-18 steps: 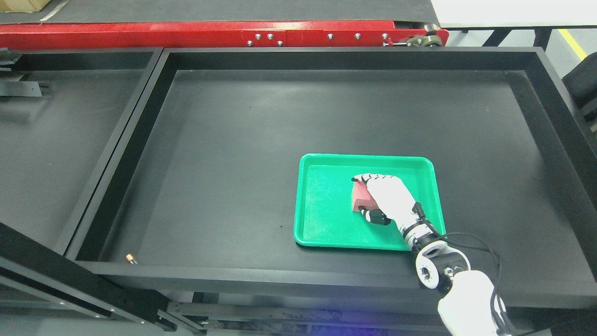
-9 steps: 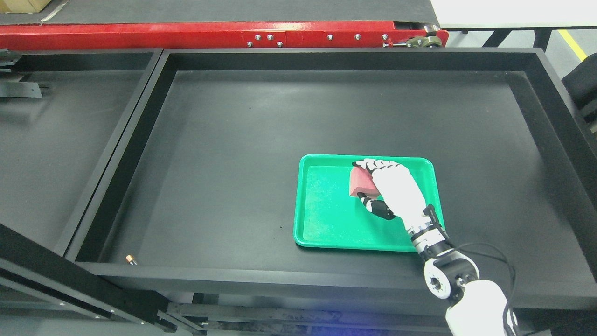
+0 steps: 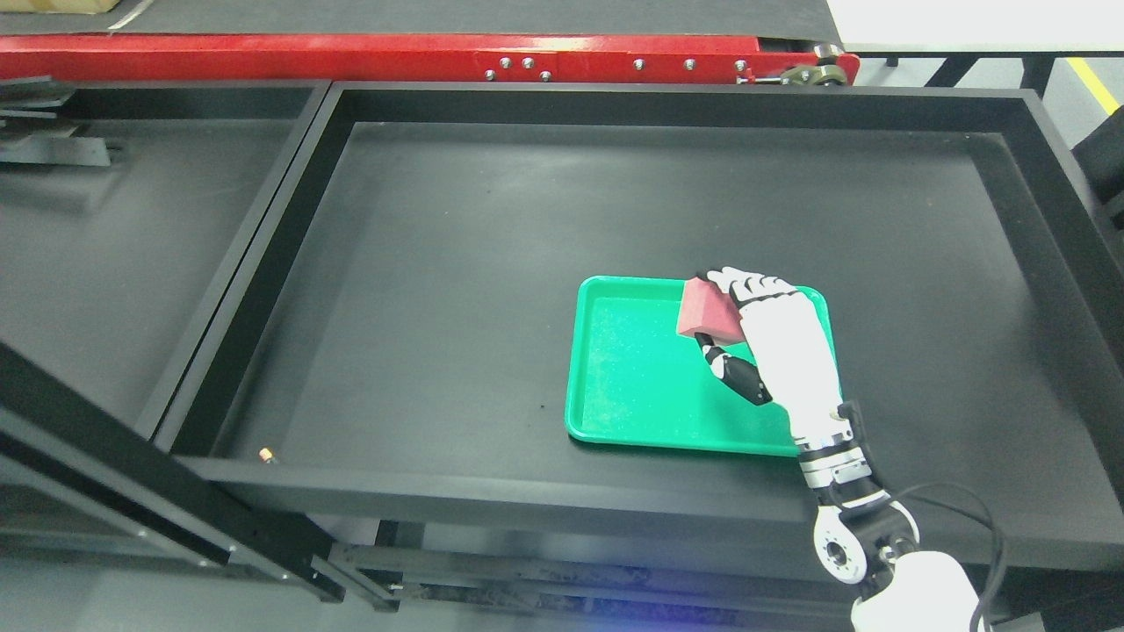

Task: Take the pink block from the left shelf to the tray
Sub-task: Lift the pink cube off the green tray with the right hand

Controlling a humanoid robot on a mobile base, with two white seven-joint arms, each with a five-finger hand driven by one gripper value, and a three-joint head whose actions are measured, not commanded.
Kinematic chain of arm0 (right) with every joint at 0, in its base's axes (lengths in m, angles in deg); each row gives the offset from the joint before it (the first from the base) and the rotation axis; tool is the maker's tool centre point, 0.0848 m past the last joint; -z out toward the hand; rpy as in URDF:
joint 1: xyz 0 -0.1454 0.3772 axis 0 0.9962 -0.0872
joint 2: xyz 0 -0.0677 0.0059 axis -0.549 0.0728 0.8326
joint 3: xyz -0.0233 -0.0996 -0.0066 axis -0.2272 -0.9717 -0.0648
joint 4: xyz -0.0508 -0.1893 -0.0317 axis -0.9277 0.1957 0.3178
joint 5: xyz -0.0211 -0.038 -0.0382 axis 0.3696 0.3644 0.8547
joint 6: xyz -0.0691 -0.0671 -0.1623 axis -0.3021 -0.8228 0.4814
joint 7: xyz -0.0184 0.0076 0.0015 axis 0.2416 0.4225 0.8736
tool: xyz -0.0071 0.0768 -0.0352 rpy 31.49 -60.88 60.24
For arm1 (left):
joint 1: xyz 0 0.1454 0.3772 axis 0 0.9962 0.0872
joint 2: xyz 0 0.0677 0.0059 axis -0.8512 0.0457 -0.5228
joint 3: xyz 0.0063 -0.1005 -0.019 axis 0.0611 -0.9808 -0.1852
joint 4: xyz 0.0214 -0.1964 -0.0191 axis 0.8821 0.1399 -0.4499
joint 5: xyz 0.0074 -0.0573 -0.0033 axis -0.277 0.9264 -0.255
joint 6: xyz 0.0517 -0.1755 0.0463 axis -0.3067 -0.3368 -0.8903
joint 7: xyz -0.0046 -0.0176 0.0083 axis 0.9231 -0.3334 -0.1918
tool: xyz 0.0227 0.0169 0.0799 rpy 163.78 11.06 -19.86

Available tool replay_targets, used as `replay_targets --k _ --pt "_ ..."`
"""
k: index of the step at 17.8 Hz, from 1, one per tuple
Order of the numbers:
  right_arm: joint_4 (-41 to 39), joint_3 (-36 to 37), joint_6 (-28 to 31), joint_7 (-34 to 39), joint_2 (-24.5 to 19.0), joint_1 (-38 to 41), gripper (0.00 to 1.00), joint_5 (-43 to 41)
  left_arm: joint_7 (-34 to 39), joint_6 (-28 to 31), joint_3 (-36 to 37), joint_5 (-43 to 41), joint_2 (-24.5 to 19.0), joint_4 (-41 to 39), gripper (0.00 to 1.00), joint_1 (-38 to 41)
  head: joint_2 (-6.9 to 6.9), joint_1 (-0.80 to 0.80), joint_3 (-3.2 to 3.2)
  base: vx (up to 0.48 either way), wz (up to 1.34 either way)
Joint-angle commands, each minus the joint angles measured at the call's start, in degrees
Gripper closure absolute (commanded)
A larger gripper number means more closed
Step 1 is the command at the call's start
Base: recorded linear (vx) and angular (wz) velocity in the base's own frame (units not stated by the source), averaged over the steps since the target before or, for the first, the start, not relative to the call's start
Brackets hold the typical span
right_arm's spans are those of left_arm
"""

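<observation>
we see our right hand [image 3: 773, 338], a white jointed hand with black finger segments, curled around the pink rectangular foam-like block [image 3: 707, 312]. the fingers [image 3: 746, 283] wrap over the block's far top edge and the dark thumb [image 3: 733, 373] presses up from beneath, so the block is pinched between them and sits tilted. the block is held over the far middle part of the green plastic tray [image 3: 650, 395], near the tray's back rim; we cannot tell whether its lower edge touches the tray floor. our right arm comes in from the lower right corner, crossing the near wall of the large black shallow shelf bin [image 3: 527, 219] in which the tray rests. a second black bin [image 3: 105, 254] lies to the left, and a red metal rail [image 3: 395, 54] runs along the far side.
</observation>
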Motion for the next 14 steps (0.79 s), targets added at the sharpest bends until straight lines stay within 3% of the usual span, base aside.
replay_targets --k 1,9,14 --pt "-5.15 2.71 -1.26 -16.14 -0.47 1.94 0.96 -4.38 0.05 -0.02 0.00 0.00 -1.00 -1.00 0.00 -1.66 0.00 0.00 0.00 -0.145 0.20" --pt "-5.15 4.21 -0.55 -15.53 -0.82 4.22 0.96 -6.31 0.05 -0.02 0.00 0.00 -1.00 -1.00 0.00 -1.66 0.00 0.00 0.00 -0.157 0.33" --pt "-5.15 4.13 3.39 -15.09 -1.96 3.78 0.96 -7.28 0.05 -0.02 0.00 0.00 -1.00 -1.00 0.00 -1.66 0.00 0.00 0.00 -0.171 0.67"
